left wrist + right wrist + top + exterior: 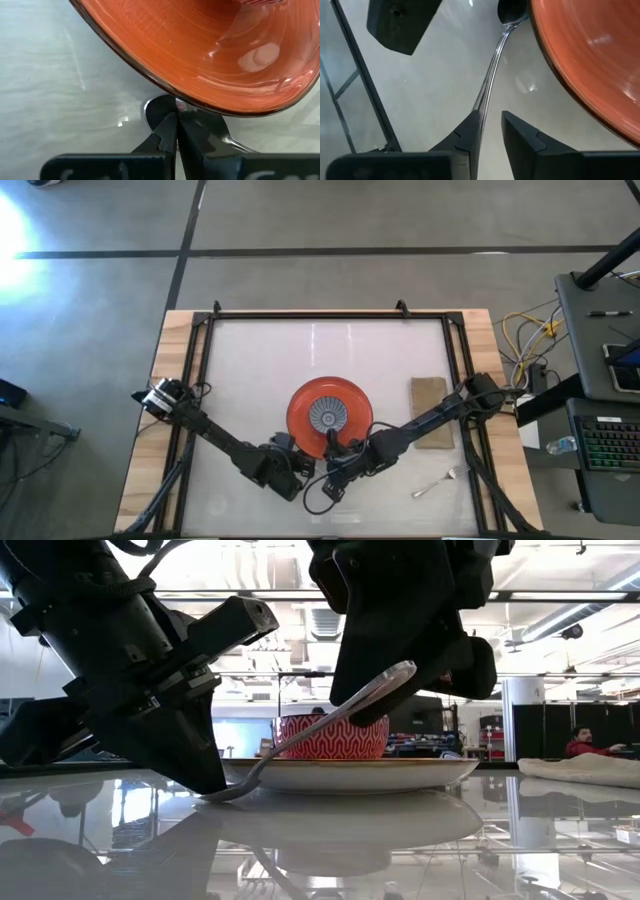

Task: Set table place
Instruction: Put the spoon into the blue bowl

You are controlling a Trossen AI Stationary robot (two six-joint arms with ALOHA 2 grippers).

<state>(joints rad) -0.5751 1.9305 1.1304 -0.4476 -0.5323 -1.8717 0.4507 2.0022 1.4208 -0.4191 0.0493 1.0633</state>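
Observation:
A metal spoon (300, 735) lies slanted on the white table (250, 360). Its bowl (156, 107) is on the table top at the near edge of the orange plate (305, 405), and its handle rises clear. A red patterned bowl (330, 737) stands on the plate. My left gripper (176, 121) is shut, with its tips down on the spoon's bowl. My right gripper (491, 122) is open around the raised handle (490, 80). My left gripper presses its shut fingertips (169, 125) down on the spoon's bowl (152, 106), right beside the plate's rim. The fingers come from above, slanting down. The spoon's bowl stays on the table while the handle (380, 685) stands up at a slant. My right gripper has its open fingers on either side of the handle's free end. The handle runs along the inner edge of one finger (470, 127). I cannot tell whether it touches.
A brown napkin (430, 412) lies right of the plate, and a fork (440, 483) lies near the table's near right corner. A grey desk with a keyboard (605, 442) stands beyond the right edge. The far quarter of the table top is bare.

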